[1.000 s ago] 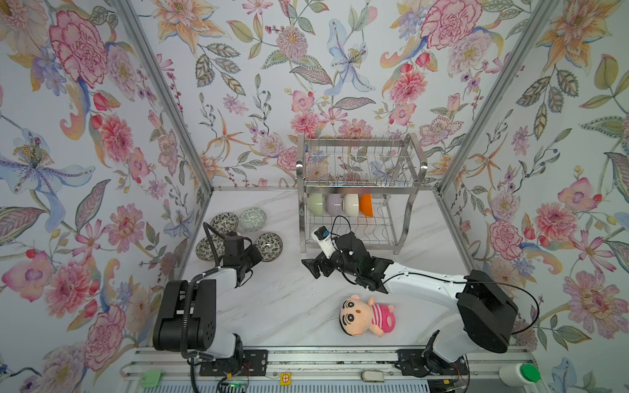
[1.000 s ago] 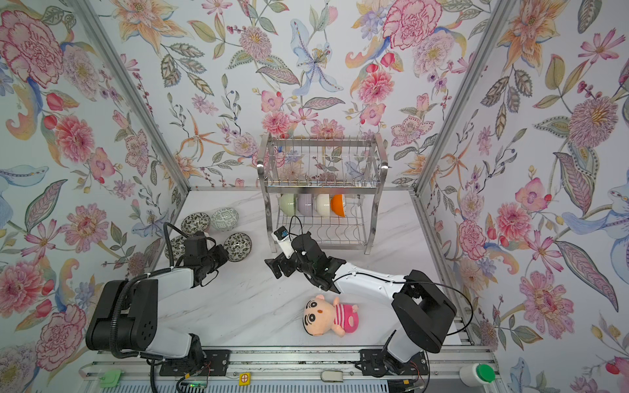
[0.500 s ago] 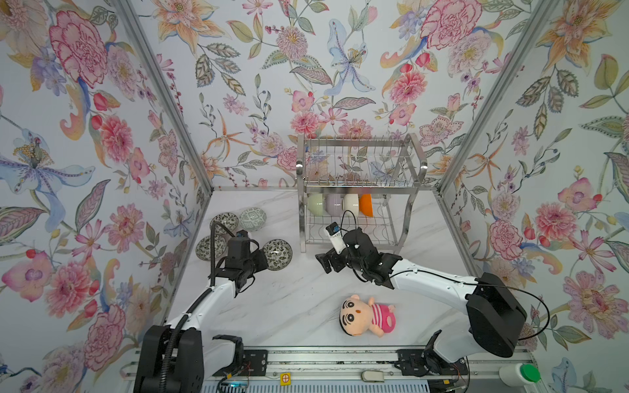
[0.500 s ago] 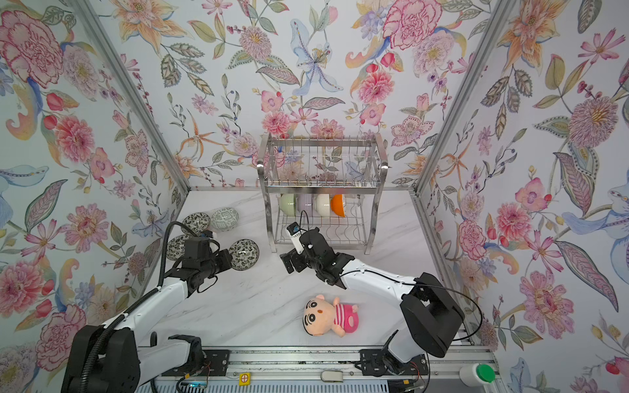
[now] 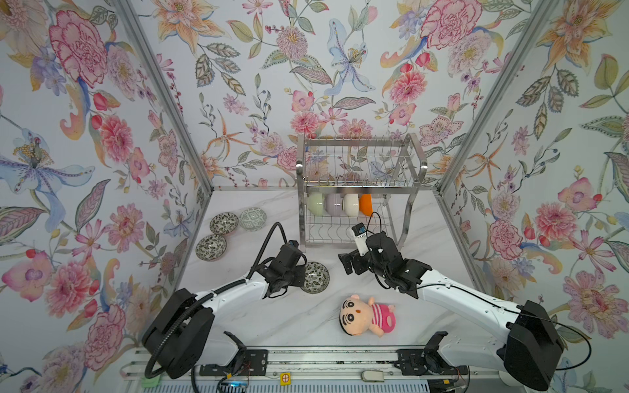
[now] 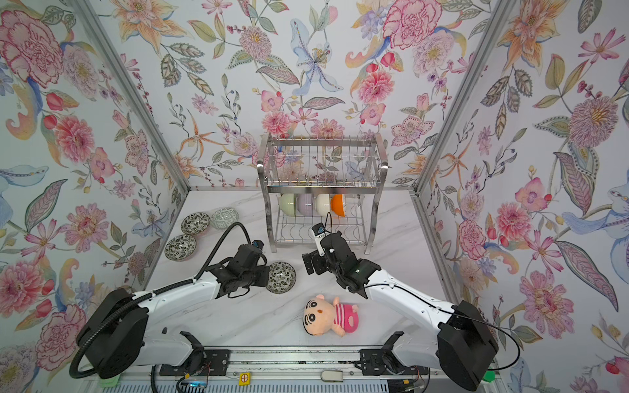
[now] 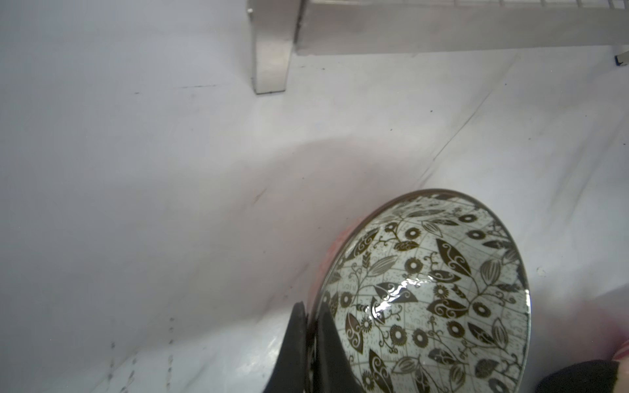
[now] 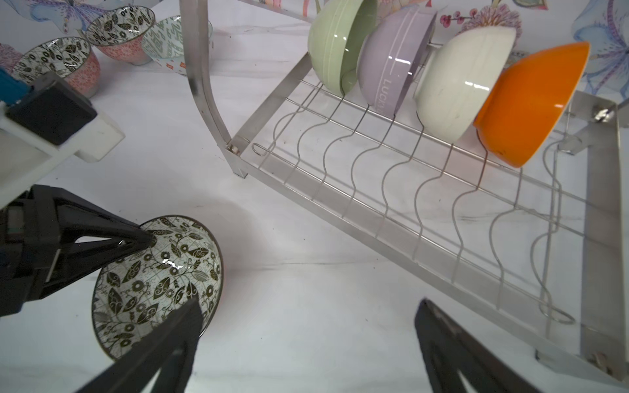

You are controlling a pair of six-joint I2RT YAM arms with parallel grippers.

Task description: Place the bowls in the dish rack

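My left gripper (image 5: pixel 302 276) (image 7: pixel 311 311) is shut on the rim of a dark-patterned bowl (image 5: pixel 316 277) (image 6: pixel 281 277) (image 7: pixel 425 289) (image 8: pixel 160 279), held tilted just above the table in front of the dish rack (image 5: pixel 413 149) (image 6: pixel 381 163) (image 8: pixel 340 194). To the bowl's right my right gripper (image 5: pixel 347 263) (image 8: pixel 308 306) stands open and empty. On the rack's lower tier stand a green bowl (image 5: pixel 316 203) (image 8: pixel 337 41), a lavender bowl (image 8: pixel 391 58), a cream bowl (image 8: pixel 459 85) and an orange bowl (image 5: pixel 366 205) (image 8: pixel 531 102). Three patterned bowls (image 5: pixel 223 223) sit at the far left.
A plush doll (image 5: pixel 367 314) (image 6: pixel 328 316) in a pink striped shirt lies on the marble table near the front, below the right gripper. Flowered walls close in both sides and the back. The rack's curved leg (image 7: pixel 270 51) stands just beyond the held bowl.
The left gripper has carried the patterned bowl rightwards and forwards, away from the group at the left. The right gripper has drawn back to the right, still open.
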